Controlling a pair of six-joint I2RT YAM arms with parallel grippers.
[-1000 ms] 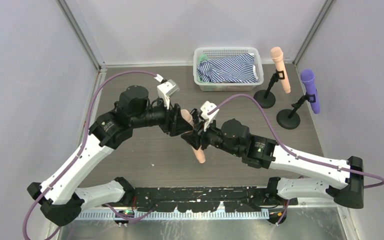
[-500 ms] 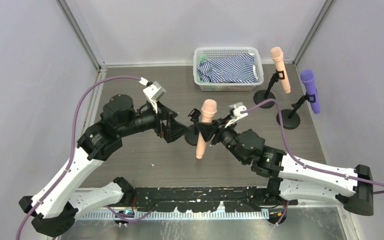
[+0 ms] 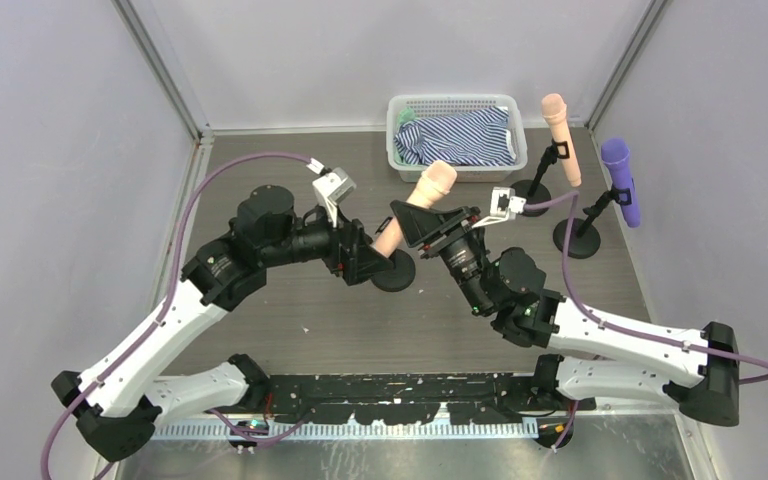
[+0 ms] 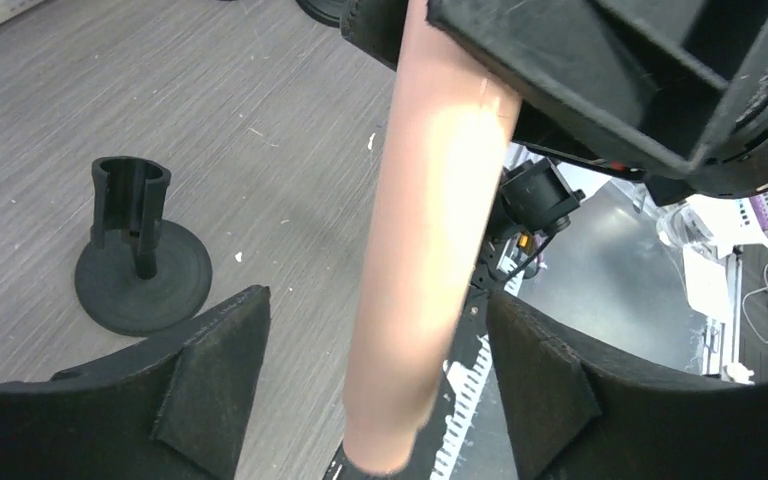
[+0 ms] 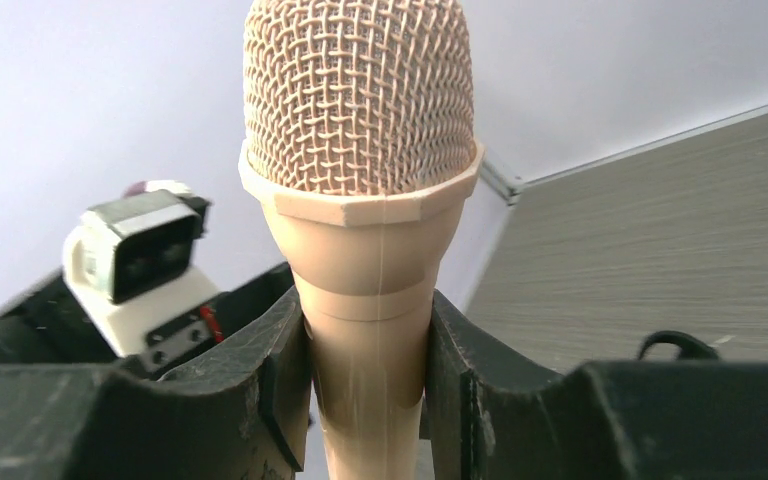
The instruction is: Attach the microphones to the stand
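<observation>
The right gripper [image 5: 370, 330] pinches a peach microphone [image 3: 432, 183] below its mesh head above the centre of the table [image 3: 280, 310], head tilted toward one o'clock. The left gripper [image 4: 378, 305] has its jaws spread either side of the handle, clear of it, near an empty stand [image 3: 394, 272]. A second peach microphone [image 3: 560, 135] and a purple microphone [image 3: 622, 180] sit clipped in stands at two o'clock.

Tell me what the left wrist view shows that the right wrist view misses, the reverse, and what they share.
Left wrist only: the empty stand, clip and round base in full, and the left gripper open either side of the handle of the peach-pink microphone. Right wrist only: its mesh head and the left arm's wrist camera. Both: that microphone, the right gripper shut on it, and the wood-grain table.
</observation>
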